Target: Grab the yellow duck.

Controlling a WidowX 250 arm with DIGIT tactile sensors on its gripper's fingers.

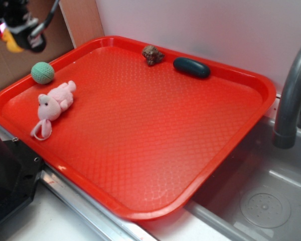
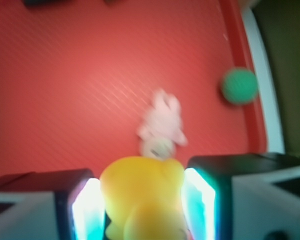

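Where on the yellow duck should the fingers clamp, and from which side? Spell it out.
Across the rounded body, one finger on each flank, coming from above. The wrist view shows the yellow duck already sitting that way between the gripper fingers: its widest, plump part fills the gap, giving both pads broad contact. In the exterior view it is lifted clear of the red tray, above the pink plush animal.

The whole wrist view is out of focus: the yellow duck (image 2: 142,197) fills the bottom centre as a soft blob cut off by the lower edge, its head and beak impossible to make out. In the exterior view the pincer (image 1: 14,35) is cropped by the top-left corner, with only a sliver of yellow showing. The faucet (image 1: 291,100) runs off the right edge.
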